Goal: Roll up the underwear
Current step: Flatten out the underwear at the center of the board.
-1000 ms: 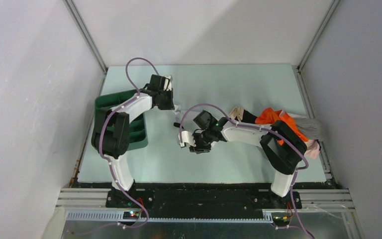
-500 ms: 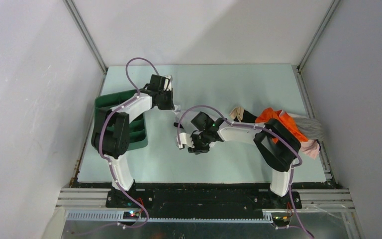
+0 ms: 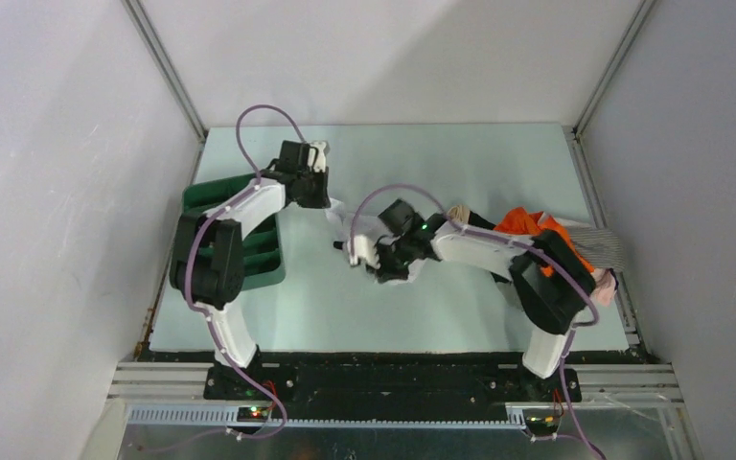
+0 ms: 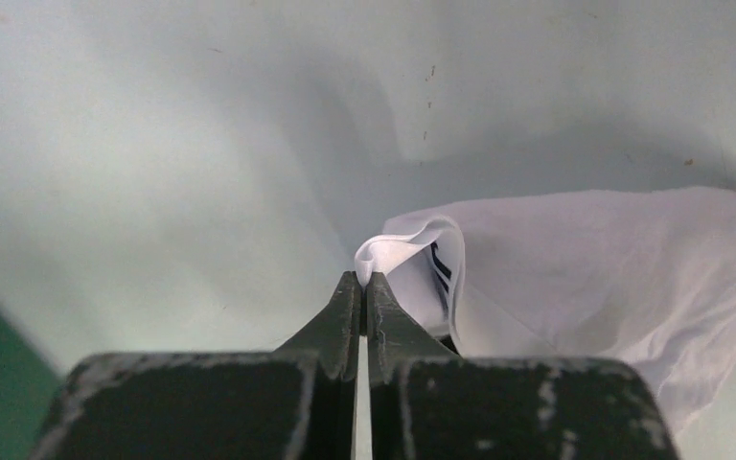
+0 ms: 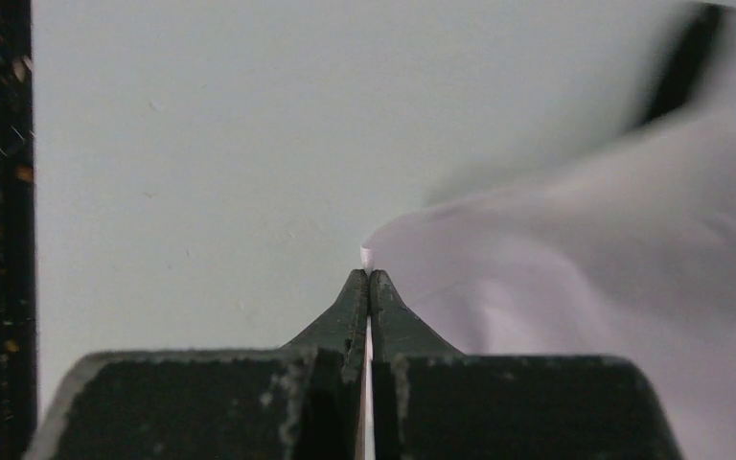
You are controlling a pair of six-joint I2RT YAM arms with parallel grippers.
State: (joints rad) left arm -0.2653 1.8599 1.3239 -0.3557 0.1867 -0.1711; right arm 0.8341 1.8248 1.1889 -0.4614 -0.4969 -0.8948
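The white underwear (image 3: 348, 230) hangs between my two grippers above the pale green table, mostly hidden under the arms in the top view. My left gripper (image 3: 330, 203) is shut on a folded corner of it; in the left wrist view (image 4: 365, 278) the cloth (image 4: 575, 268) with a dark printed mark spreads to the right. My right gripper (image 3: 376, 266) is shut on another edge; in the right wrist view (image 5: 368, 273) the white fabric (image 5: 613, 307) drapes to the right.
A dark green tray (image 3: 266, 251) stands at the table's left edge under the left arm. A pile of clothes, orange (image 3: 527, 225), striped grey (image 3: 606, 247) and pink, lies at the right edge. Grey walls enclose the table (image 3: 460, 163).
The right gripper has moved up and slightly right, carrying its edge of the underwear. The left arm has shifted slightly back and left.
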